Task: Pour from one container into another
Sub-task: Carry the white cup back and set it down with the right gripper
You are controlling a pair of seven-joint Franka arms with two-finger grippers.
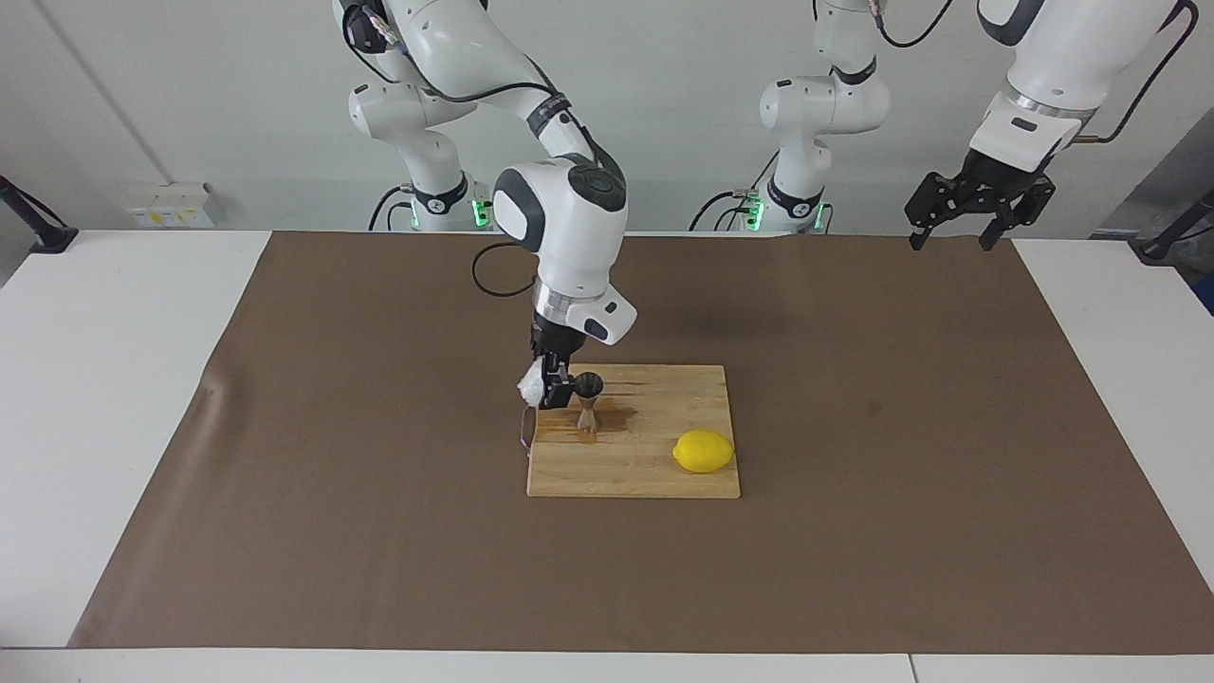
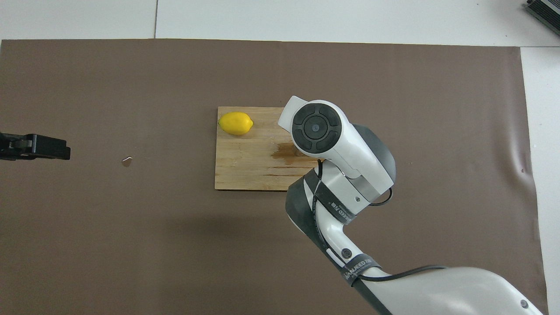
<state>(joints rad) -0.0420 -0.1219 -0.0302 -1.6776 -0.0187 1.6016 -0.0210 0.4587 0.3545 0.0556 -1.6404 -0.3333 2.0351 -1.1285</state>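
On the wooden cutting board (image 1: 654, 474) the steel jigger (image 1: 589, 402) stands upright in a dark wet patch (image 1: 615, 417). My right gripper (image 1: 555, 391) hangs just beside the jigger, over the board's edge toward the right arm's end, shut on the clear cup (image 1: 530, 384), which sits tilted in the fingers. In the overhead view the right arm's wrist (image 2: 316, 128) hides the cup, the jigger and the gripper. My left gripper (image 1: 951, 232) waits, open and holding nothing, high over the mat's left side; its tip also shows in the overhead view (image 2: 37, 146).
A yellow lemon (image 1: 703, 451) (image 2: 236, 123) lies on the board's corner farthest from the robots, toward the left arm's end. A brown mat (image 1: 285, 474) covers the table. A small shiny drop (image 2: 127, 161) sits on the mat between the board and the left gripper.
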